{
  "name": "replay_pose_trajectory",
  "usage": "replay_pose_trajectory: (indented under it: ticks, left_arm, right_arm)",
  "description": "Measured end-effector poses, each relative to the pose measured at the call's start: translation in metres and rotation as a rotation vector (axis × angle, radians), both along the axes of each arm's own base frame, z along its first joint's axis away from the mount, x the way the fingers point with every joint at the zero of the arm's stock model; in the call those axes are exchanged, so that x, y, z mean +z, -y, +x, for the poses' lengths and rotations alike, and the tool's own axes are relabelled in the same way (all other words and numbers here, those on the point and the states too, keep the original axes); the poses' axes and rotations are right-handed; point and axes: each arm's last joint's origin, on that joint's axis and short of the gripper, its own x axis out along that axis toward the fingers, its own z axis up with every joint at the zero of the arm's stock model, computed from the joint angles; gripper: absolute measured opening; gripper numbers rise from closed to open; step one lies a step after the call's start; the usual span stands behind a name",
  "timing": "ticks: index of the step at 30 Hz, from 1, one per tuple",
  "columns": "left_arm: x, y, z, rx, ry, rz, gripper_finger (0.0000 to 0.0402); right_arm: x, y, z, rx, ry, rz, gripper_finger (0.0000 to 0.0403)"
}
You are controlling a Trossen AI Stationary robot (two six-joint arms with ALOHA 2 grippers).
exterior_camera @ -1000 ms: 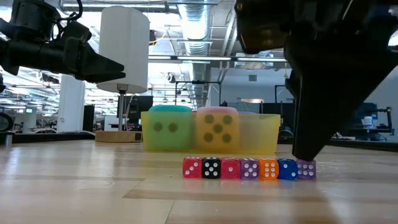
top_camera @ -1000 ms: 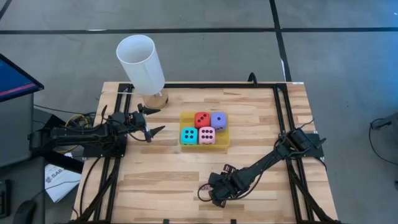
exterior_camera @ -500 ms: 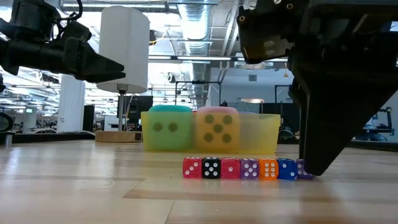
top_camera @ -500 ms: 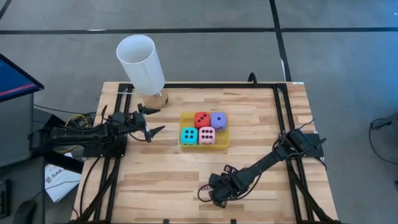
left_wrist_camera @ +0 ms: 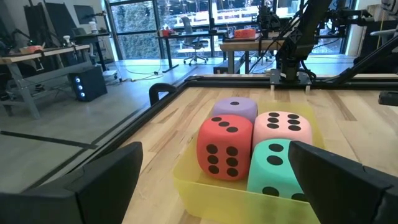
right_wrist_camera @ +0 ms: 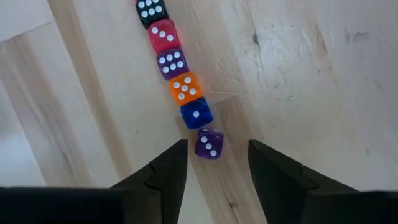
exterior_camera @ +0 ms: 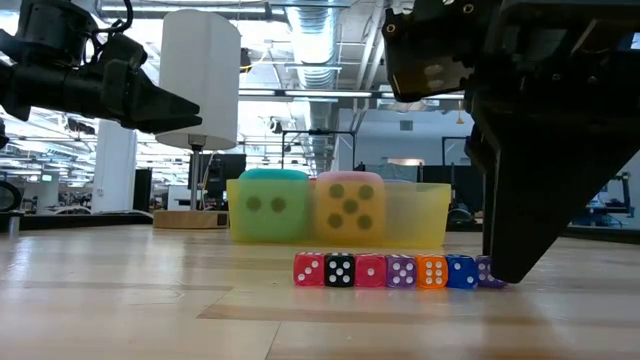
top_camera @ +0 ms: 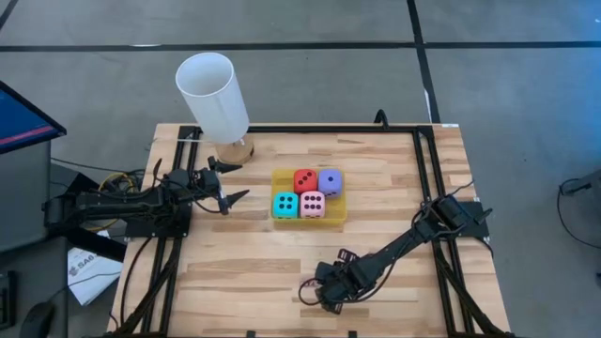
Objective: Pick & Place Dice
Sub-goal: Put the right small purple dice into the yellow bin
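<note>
Four soft dice sit on their bases in a yellow tray (top_camera: 309, 222) at mid-table: red (top_camera: 304, 180), purple (top_camera: 330, 180), cyan (top_camera: 285, 204) and pink (top_camera: 313, 204). My left gripper (top_camera: 242, 178) hangs open and level to the tray's left, pointing at it. The left wrist view shows the same dice, red (left_wrist_camera: 224, 146) and cyan (left_wrist_camera: 277, 168) nearest. My right gripper (top_camera: 324, 296) points down near the table's front edge, open. Its fingers (right_wrist_camera: 165, 174) stand either side of the purple tiny die (right_wrist_camera: 209, 143) that ends a row, without touching it.
A row of tiny dice (exterior_camera: 400, 270) lies on the wood near the front edge, its right end hidden behind my right finger (exterior_camera: 530, 200). A tall white cylinder (top_camera: 214, 94) on a wooden base stands at the far left. Black rails (top_camera: 421, 160) frame the table.
My right gripper has sunk a little toward the table at the end of the tiny row, so in the low view its finger now covers most of the purple tiny die. The soft dice and the tray have not moved.
</note>
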Motion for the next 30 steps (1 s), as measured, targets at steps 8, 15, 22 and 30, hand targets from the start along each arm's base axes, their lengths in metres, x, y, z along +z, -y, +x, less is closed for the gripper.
replay_pose_trajectory:
  ticks: [8, 15, 22, 30]
  left_arm:
    - [0.0000, 0.0000, 0.0000, 0.000, 0.000, 0.000, 0.0392]
    - [0.0000, 0.0000, 0.0000, 0.000, 0.000, 0.000, 0.0392]
    - [0.0000, 0.0000, 0.0000, 0.000, 0.000, 0.000, 0.0392]
    - [0.0000, 0.0000, 0.0000, 0.000, 0.000, 0.000, 0.0392]
  right_arm:
    - [0.0002, 0.0004, 0.0006, -0.005, 0.016, -0.018, 0.0164]
    - [0.0002, 0.0004, 0.0006, -0.005, 0.016, -0.017, 0.0164]
    - [0.0002, 0.0004, 0.0006, -0.005, 0.015, -0.018, 0.0164]
    - [0.0002, 0.0004, 0.0006, -0.002, 0.015, -0.018, 0.0164]
